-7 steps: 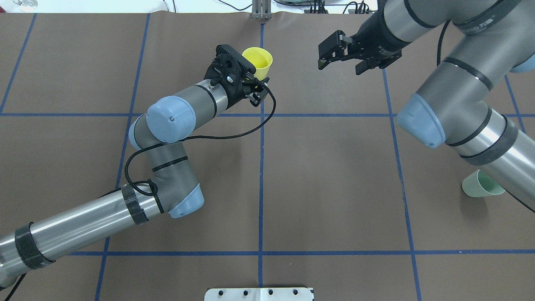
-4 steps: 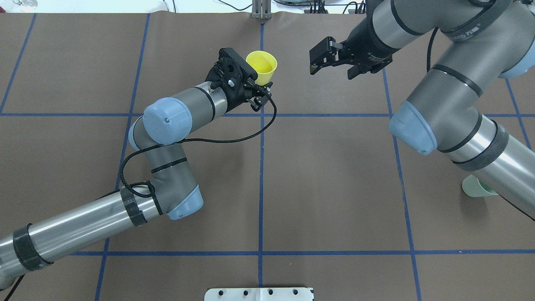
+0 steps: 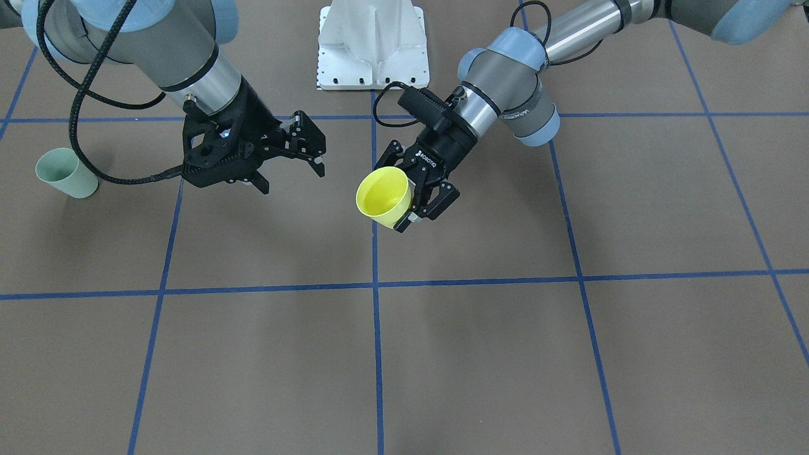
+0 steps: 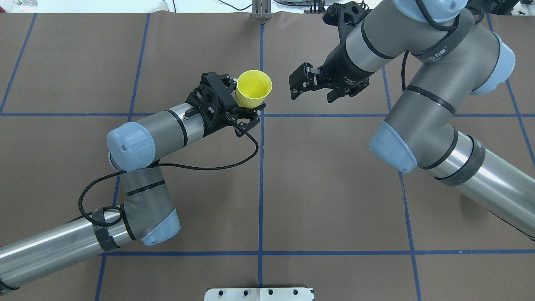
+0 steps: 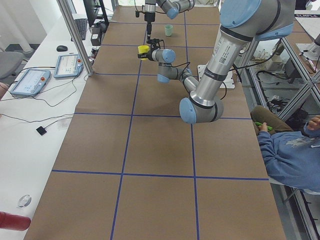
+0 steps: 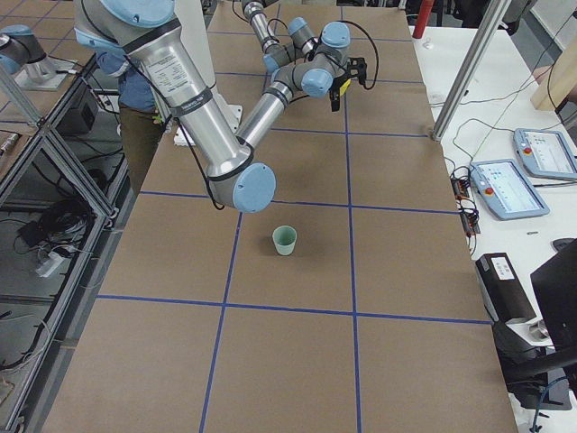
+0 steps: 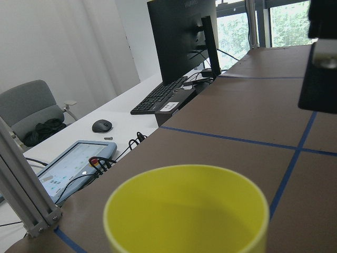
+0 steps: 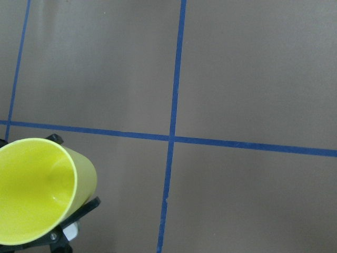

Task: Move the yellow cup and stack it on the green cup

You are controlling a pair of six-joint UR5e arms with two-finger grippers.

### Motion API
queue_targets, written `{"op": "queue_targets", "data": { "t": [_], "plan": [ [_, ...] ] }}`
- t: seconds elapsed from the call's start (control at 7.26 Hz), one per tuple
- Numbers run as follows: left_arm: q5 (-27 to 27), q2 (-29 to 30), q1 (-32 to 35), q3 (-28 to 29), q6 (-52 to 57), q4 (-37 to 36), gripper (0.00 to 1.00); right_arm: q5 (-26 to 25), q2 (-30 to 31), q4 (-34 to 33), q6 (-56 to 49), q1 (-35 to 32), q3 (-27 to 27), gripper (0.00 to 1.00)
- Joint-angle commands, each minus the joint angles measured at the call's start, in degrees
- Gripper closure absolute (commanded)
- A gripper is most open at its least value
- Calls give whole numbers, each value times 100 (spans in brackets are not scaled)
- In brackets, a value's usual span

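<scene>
The yellow cup [image 4: 253,87] is held off the table near its centre line, mouth tilted up and toward the right arm. My left gripper [image 4: 244,109] is shut on its lower wall. It also shows in the front view [image 3: 382,197], gripped by the left gripper [image 3: 418,203], and in both wrist views [image 7: 187,211] [image 8: 37,190]. My right gripper [image 4: 311,95] is open and empty, a short gap to the right of the cup, also seen in the front view [image 3: 291,177]. The green cup [image 3: 63,172] stands upright on the robot's far right [image 6: 285,240]. In the overhead view the right arm hides it.
A white base plate [image 3: 373,44] sits at the robot's edge of the table [image 4: 259,294]. Blue tape lines grid the brown table. A side bench with tablets [image 5: 30,82], a keyboard and a monitor runs along the far edge. A person [image 5: 292,150] sits behind the robot.
My left arm drew the yellow cup slightly back and down the view. My right gripper moved left toward the cup, still open. The right arm now covers the green cup in the overhead view.
</scene>
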State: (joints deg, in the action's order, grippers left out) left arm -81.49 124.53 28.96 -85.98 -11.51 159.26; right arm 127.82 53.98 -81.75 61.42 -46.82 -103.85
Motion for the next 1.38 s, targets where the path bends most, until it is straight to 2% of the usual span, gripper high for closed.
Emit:
{"op": "queue_targets", "data": {
  "t": [0.0, 0.28, 0.83, 1.24],
  "plan": [
    [-872, -52, -92, -312, -18, -437, 41, 382, -19, 10, -25, -12, 32, 9],
    [-1000, -43, -162, -384, -27, -616, 38, 593, -45, 10, -17, -12, 32, 9],
    [-991, 19, -242, -481, -62, -616, 34, 683, -10, 19, -17, 207, 40, 11],
    [-965, 36, -312, -490, -71, -590, 34, 683, 60, 123, -16, 304, 40, 25]
  ]
}}
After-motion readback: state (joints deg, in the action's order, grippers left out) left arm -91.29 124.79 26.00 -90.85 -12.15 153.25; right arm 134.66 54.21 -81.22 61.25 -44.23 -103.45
